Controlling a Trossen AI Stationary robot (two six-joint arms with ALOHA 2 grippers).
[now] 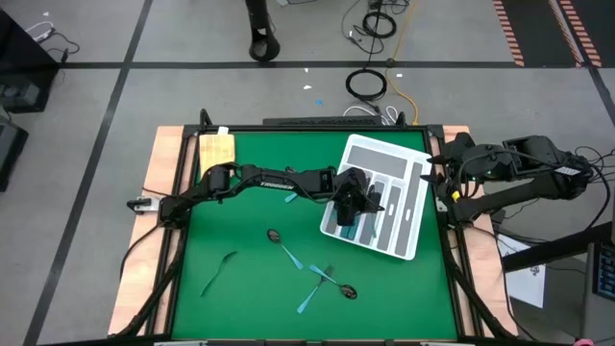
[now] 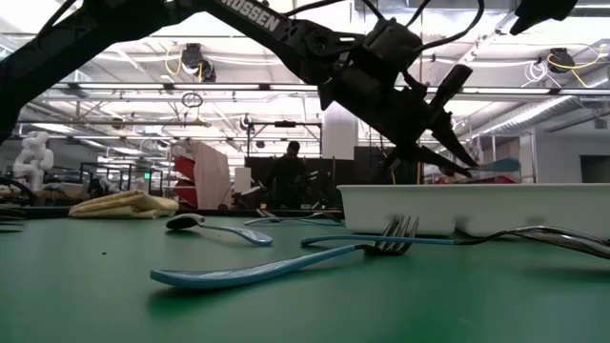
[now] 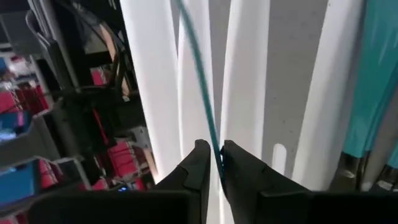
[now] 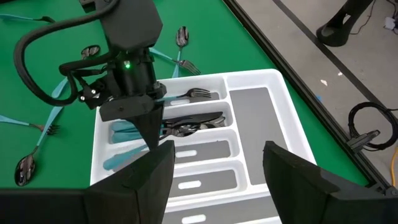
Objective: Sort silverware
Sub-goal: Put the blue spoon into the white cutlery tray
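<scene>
My left gripper (image 1: 357, 200) hangs over the white divided tray (image 1: 411, 159) and is shut on one piece of silverware with a thin light-blue handle (image 3: 200, 74). Its head is dark. The tray (image 4: 273, 81) holds a fork in one compartment and more dark-headed pieces (image 4: 196, 121) in the one beside it. Loose silverware lies flat on the green mat: a spoon (image 1: 279, 238), a fork (image 1: 219, 272), and crossed pieces (image 1: 325, 281). My right gripper (image 4: 217, 168) waits open at the table's right edge, beyond the tray. My left gripper pinches the light-blue handle (image 3: 216, 149) between its two fingertips (image 3: 200, 163), coming from above at a slant. The handle runs on ahead of the fingers, along the tray's dividers. The piece is held just above the tray's rim, its blue end (image 2: 500, 165) sticking out past the fingertips.
A tan block (image 1: 216, 149) sits at the mat's far left corner. Another blue-handled piece (image 1: 291, 197) lies under the left arm. A raised frame borders the mat (image 1: 240, 308). In the low view a fork (image 2: 381, 240) and a spoon (image 2: 195, 223) lie in the foreground.
</scene>
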